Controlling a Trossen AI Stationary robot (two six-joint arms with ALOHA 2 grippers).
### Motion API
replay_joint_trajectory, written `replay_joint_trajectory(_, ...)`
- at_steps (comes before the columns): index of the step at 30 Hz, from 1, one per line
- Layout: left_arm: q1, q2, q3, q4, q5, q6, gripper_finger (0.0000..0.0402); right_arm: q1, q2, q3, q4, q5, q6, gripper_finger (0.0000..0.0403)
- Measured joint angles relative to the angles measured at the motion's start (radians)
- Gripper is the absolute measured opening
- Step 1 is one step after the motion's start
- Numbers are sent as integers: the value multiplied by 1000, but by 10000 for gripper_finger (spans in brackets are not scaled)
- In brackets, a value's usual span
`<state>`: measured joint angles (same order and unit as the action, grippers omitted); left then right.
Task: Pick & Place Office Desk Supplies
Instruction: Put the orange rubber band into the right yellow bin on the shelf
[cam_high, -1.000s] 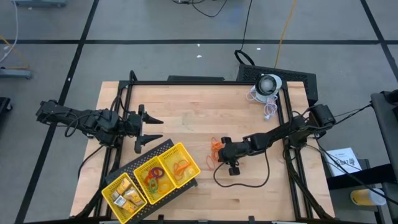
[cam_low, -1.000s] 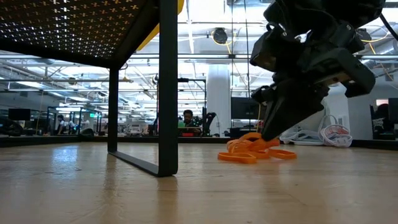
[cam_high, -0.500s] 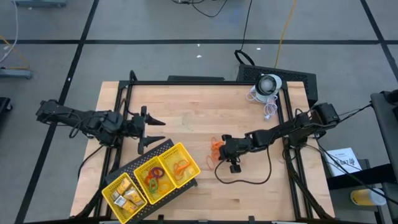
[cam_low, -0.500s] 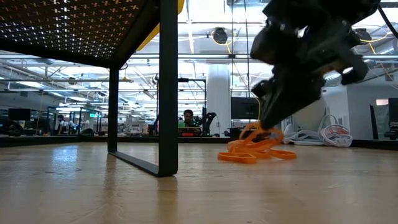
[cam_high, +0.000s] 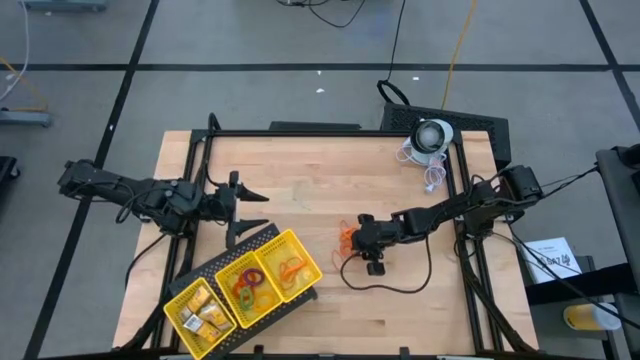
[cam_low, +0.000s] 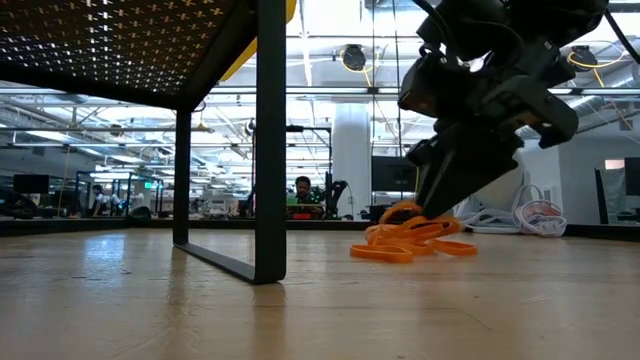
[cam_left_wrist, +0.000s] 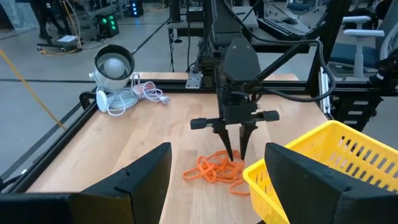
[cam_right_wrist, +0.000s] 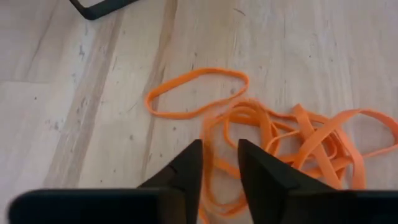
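Right wrist view: right gripper (cam_right_wrist: 216, 163) is hovering w/ fingers slightly apart, grasping nothing, over tangled thin orange rubber-band loops (cam_right_wrist: 292, 140). Left gripper (cam_high: 244, 210) is waiting wide open, left side.

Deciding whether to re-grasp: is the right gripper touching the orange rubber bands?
Cannot tell. In the right wrist view the right gripper has its tips slightly parted over the orange rubber bands, but neither contact nor gap shows plainly.

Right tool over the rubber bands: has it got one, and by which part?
Nothing visibly held. The right tool, slightly open, points into the orange rubber-band pile; no band sits between its fingers.
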<state>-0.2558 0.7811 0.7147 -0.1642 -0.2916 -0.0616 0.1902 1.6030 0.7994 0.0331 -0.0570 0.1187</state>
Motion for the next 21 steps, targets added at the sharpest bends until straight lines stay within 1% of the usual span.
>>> replay_joint_trajectory(5,0,0,0,0,0,0,269,7,37,0,9,0,6,134)
replay_joint_trajectory(10,0,0,0,1,0,0,269,16,66,1,63,-3,26,155)
replay_joint_trajectory(14,0,0,0,2,0,6,269,14,66,1,74,-27,47,153)
replay_joint_trajectory(16,0,0,0,2,0,7,269,14,66,1,72,-29,53,145)
replay_joint_trajectory(21,0,0,0,3,0,6,269,15,66,1,75,-83,53,118)
